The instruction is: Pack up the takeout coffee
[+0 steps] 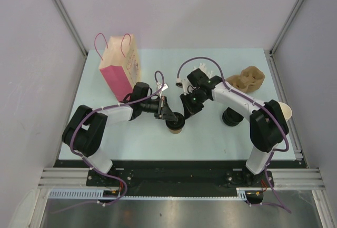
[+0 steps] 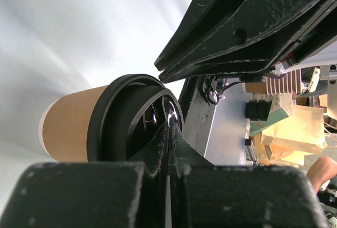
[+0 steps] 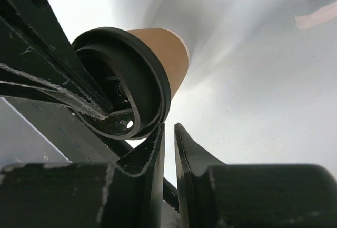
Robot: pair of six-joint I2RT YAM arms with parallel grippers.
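The takeout coffee [image 1: 175, 124], a brown paper cup with a black lid, stands on the table between both arms. My left gripper [image 1: 169, 113] is shut, with its tips resting on the lid's top; in the left wrist view the gripper [image 2: 169, 126] touches the lid [image 2: 113, 117] above the cup's brown wall [image 2: 68, 128]. My right gripper [image 1: 185, 111] is nearly closed on nothing. In the right wrist view the gripper [image 3: 168, 126] has one fingertip against the lid's rim [image 3: 158, 80] of the cup [image 3: 166, 49].
A pink and kraft paper bag [image 1: 120, 65] stands at the back left. A brown pulp cup carrier [image 1: 248, 78] lies at the back right. A pile of black lids [image 1: 230, 117] and lidless cups [image 1: 284, 112] sit by the right arm.
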